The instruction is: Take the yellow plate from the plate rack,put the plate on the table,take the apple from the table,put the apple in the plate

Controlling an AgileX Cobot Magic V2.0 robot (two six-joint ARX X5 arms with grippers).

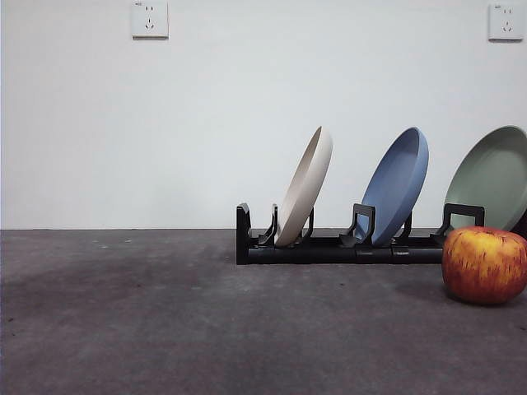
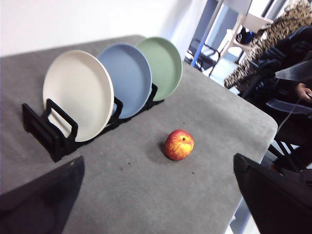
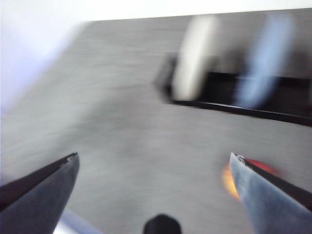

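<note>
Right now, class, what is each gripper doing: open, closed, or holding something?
Left gripper: open, holding nothing, above the table.
Right gripper: open, holding nothing; that view is blurred.

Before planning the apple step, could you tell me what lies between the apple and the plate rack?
Only bare table lies between the apple and the plate rack; the left wrist view shows this best.

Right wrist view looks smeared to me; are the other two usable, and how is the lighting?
Right wrist view: heavy motion blur, the cream plate and rack only streaks. Front view: sharp, evenly lit, the apple casting a soft shadow. Left wrist view: sharp on the table, overexposed behind it.
</note>
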